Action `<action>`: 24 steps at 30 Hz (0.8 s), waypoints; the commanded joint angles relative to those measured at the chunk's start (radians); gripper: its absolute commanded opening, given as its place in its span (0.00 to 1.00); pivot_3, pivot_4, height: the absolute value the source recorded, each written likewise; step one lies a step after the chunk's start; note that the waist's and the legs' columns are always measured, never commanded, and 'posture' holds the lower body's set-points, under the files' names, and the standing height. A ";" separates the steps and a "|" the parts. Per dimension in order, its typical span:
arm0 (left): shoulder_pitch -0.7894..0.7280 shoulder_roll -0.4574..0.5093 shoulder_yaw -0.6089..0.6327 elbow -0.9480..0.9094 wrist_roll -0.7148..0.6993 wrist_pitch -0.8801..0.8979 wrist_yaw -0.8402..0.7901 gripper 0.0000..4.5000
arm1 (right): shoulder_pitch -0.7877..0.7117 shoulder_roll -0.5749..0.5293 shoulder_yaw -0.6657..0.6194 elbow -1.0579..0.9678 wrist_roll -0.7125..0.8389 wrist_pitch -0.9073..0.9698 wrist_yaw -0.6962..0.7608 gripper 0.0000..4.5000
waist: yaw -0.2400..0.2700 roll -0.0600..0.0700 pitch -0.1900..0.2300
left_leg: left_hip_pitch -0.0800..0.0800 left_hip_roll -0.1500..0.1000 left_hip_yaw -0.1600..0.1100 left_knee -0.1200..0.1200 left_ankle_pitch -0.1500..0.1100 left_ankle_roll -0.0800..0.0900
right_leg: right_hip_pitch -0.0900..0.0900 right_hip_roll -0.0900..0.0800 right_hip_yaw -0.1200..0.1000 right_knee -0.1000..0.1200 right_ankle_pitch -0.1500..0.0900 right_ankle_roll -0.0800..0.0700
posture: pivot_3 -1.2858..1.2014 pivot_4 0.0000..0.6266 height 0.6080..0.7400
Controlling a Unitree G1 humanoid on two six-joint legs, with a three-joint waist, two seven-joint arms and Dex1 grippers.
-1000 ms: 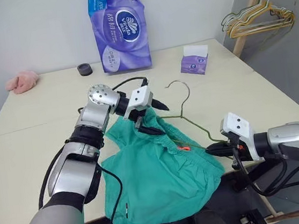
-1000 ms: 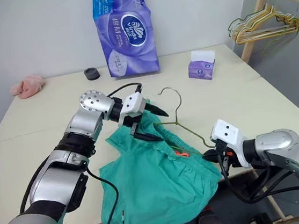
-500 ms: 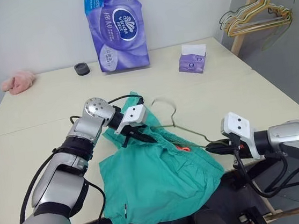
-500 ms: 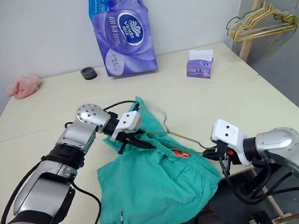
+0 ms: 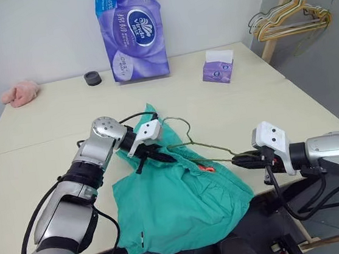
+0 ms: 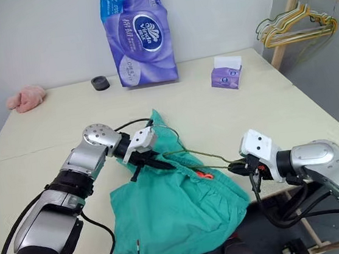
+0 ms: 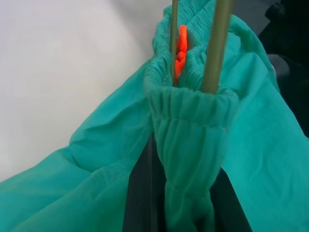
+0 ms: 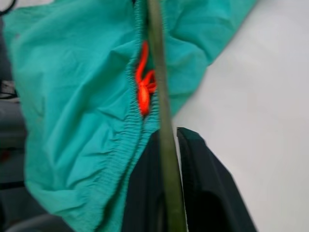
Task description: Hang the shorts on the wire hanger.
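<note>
The left gripper (image 5: pixel 161 157) is clamped on the gathered waistband of the teal-green fabric shorts (image 5: pixel 178 205), which drape over the table's (image 5: pixel 48 135) front edge. The right gripper (image 5: pixel 239 160) grips one end of the thin dark wire hanger (image 5: pixel 212 150), threaded through the waistband.

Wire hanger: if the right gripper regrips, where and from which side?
Probably the bare wire arm of the hanger between the shorts and the right gripper, coming from the robot's right. That stretch lies clear of cloth; the rest runs inside the waistband, which the left gripper has pinched.
</note>
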 commanded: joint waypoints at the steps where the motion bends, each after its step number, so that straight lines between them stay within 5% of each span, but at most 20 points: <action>1: -0.001 -0.006 0.038 -0.038 0.003 0.009 0.006 0.00 | 0.007 -0.053 -0.043 -0.008 -0.024 -0.069 0.056 0.37 | 0.001 0.000 0.000 | 0.000 0.000 0.000 0.000 0.000 0.000 | 0.000 0.000 0.000 0.000 0.000 0.000 | 0.42 0.10 1.00; 6: -0.004 -0.009 0.070 -0.019 0.020 -0.004 0.051 0.00 | 0.144 -0.180 -0.217 0.050 -0.013 -0.066 0.147 0.76 | 0.006 0.000 0.000 | 0.000 0.000 0.000 0.001 0.000 0.000 | 0.000 0.000 0.000 0.000 0.000 0.000 | 0.42 0.10 1.00; 11: -0.026 -0.024 0.112 0.031 0.042 -0.024 0.123 0.00 | 0.337 -0.058 -0.393 0.021 0.031 -0.011 0.061 0.76 | 0.014 -0.001 0.000 | 0.000 0.000 0.000 0.002 0.000 0.000 | 0.001 0.000 0.000 0.001 0.000 0.000 | 0.43 0.12 1.00; 16: -0.042 -0.035 0.137 0.065 0.053 -0.036 0.158 0.00 | 0.435 0.167 -0.355 -0.108 0.071 0.092 -0.146 0.76 | 0.016 -0.001 0.000 | 0.001 0.000 0.001 0.003 0.000 0.000 | 0.000 0.000 0.002 0.007 0.000 0.000 | 0.43 0.13 1.00; 24: -0.037 -0.041 0.138 0.052 0.056 -0.028 0.145 0.00 | 0.447 0.340 -0.278 -0.127 0.118 0.186 -0.301 0.76 | 0.027 -0.001 0.000 | 0.001 0.000 0.000 0.007 -0.001 0.001 | 0.000 0.000 0.001 0.009 0.000 0.000 | 0.43 0.13 1.00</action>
